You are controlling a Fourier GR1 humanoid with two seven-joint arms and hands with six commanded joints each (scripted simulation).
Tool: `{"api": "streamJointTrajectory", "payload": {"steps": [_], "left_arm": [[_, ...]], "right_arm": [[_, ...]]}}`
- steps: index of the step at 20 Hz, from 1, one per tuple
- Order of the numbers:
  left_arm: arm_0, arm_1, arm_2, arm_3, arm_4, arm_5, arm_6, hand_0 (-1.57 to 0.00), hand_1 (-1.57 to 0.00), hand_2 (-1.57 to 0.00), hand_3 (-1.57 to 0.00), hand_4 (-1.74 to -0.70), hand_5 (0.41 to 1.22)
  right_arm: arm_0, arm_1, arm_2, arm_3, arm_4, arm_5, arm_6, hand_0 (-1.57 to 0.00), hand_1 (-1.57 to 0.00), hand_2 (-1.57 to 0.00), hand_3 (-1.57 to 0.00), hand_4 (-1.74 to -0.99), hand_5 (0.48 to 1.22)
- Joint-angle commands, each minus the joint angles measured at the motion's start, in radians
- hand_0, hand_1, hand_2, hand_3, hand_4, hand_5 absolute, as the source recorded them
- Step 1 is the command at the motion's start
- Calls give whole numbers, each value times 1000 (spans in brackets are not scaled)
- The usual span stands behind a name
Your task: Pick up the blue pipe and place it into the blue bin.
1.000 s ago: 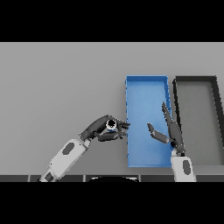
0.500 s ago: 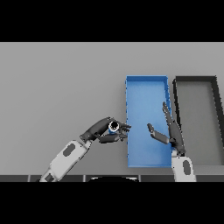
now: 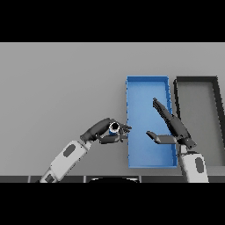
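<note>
Your left hand (image 3: 104,131), fingers curled round the blue pipe (image 3: 114,128), has edged toward the blue bin (image 3: 146,82); right hand (image 3: 172,125) hovers over it, fingers straight.

Plain grey table (image 3: 61,88) filling nearly the whole frame, evenly lit, smooth and unmarked. No walls or windows in view. Dark grey bin (image 3: 216,88) resting at the right edge, partly cut off.

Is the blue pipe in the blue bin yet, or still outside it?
Outside. The blue pipe sits in the left hand, fingers curled round it, just beside the blue bin, left of its left wall.
</note>
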State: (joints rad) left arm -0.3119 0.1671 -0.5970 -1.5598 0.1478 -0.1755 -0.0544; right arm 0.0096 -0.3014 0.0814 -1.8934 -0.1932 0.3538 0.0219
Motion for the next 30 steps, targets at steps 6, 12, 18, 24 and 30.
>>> {"api": "streamJointTrajectory", "payload": {"steps": [6,12,18,24,30], "left_arm": [[-11,-3,12,13,0,6,21,-1571,-1571,-1571,-1438,-1732,1221],[-21,-13,12,13,-1,1,28,-1571,-1571,-1571,-1437,-1732,1221],[-27,-11,24,40,18,-38,-13,-1571,-1571,-1571,-1494,-1732,1221],[-24,-1,26,36,33,-67,-4,-1571,-1571,-1571,-1501,-1727,1221],[-67,23,2,38,-65,-50,36,-993,-895,-875,-736,-1587,1221]], "right_arm": [[-156,-62,109,-115,-86,84,174,1,1,1,1,-1301,520],[-322,-70,186,-103,-112,155,247,1,1,1,1,-1304,532],[-444,7,263,-15,-112,191,307,1,1,1,1,-1241,532],[-540,75,285,98,-93,204,339,1,-1,-23,1,-1225,511],[-614,118,307,180,-93,259,349,-478,-500,-500,-375,-1390,538]]}}
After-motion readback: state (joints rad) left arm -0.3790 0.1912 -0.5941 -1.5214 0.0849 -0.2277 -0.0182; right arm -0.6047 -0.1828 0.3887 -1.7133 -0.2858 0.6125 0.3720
